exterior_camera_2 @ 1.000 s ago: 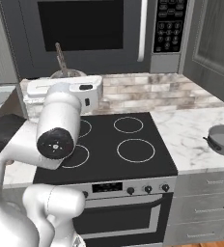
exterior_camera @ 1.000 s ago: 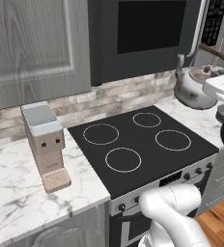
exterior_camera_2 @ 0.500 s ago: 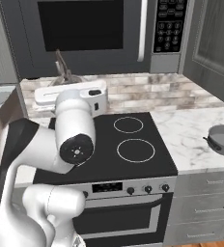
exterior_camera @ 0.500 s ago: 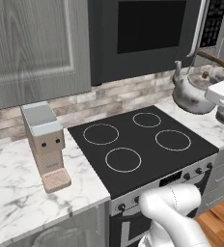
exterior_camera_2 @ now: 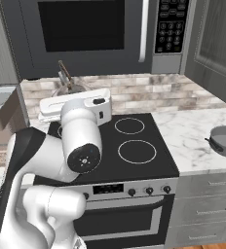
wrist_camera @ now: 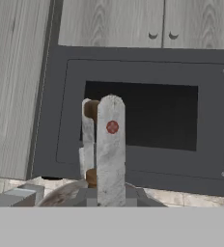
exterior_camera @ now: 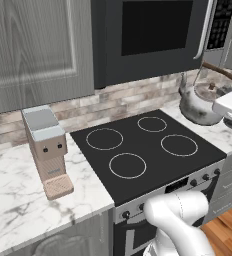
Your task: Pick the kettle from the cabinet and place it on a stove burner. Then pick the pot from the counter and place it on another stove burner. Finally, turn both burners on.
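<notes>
The kettle (exterior_camera: 199, 102) hangs in my gripper (wrist_camera: 100, 144), fingers clamped on the pale strap of its brown handle (wrist_camera: 91, 110), above the black cooktop (exterior_camera: 143, 150). Since a second ago it sits lower and nearer the burners. White marble counter (exterior_camera: 18, 200) flanks the stove beneath the microwave (wrist_camera: 147, 116).

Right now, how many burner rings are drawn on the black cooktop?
4: back left, back right, front left, front right. None carries anything yet.
</notes>
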Robot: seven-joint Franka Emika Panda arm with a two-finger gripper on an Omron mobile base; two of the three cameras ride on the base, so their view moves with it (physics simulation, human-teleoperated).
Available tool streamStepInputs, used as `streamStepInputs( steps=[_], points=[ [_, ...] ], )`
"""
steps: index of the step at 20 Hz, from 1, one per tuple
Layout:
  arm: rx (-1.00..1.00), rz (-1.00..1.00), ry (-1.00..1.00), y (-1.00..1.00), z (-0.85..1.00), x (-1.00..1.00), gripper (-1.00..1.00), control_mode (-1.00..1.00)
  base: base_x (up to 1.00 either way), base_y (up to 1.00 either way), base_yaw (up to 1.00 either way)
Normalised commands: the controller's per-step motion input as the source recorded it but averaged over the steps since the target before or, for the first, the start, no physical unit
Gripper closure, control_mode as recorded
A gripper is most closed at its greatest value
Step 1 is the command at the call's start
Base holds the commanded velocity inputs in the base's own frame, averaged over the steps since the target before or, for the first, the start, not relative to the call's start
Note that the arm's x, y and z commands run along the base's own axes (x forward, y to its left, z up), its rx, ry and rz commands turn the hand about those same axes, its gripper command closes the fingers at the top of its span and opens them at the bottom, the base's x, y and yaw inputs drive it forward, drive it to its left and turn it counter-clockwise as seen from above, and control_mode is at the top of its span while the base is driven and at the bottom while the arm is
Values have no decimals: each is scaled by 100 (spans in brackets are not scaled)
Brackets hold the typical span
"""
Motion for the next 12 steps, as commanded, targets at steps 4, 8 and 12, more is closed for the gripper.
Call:
streamStepInputs(
  steps=[4,8,12],
  points=[
    [-3,0,1,-9,-18,4,100,-100,0,0,0],
    [-4,0,1,-10,-19,7,100,-100,0,0,0],
    [-5,0,2,-12,-22,6,100,-100,0,0,0]
  ],
)
